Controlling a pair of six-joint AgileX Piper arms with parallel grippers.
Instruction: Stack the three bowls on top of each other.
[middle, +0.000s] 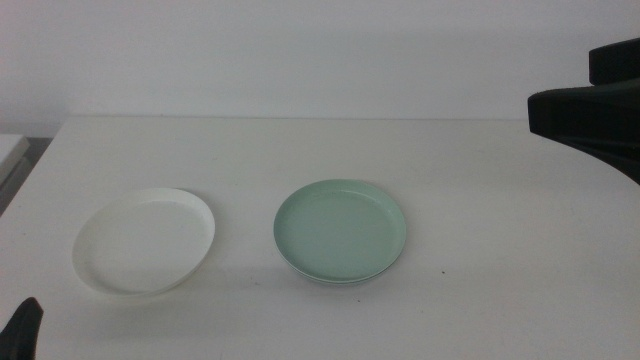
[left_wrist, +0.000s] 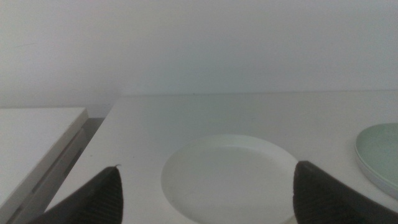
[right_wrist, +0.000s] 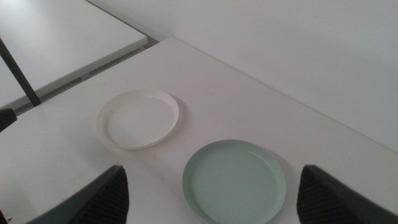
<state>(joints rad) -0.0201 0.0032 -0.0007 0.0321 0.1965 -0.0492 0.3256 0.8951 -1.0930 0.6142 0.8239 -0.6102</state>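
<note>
1. Middle view: white bowl (middle: 146, 242) left on table (middle: 480, 200), mint green bowl (middle: 340, 231) just beside it, apparently nested on another rim (grey one not discernible). Left gripper (middle: 20, 330) nearer the white.
2. Left wrist: jaws spread, white bowl directly ahead between them.
3. Right wrist: right gripper (right_wrist: 211, 193) spread, high over both bowls.

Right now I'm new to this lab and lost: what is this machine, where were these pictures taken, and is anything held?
Two robot arms stand at a white table. The middle view looks down from above; the other two come from cameras on each wrist. The dark wedges there are the left arm's fingers and the right arm's fingers, both spread open, holding nothing. A white bowl and a mint green bowl lie apart on the table; a second rim seems to show under the green one.
</note>
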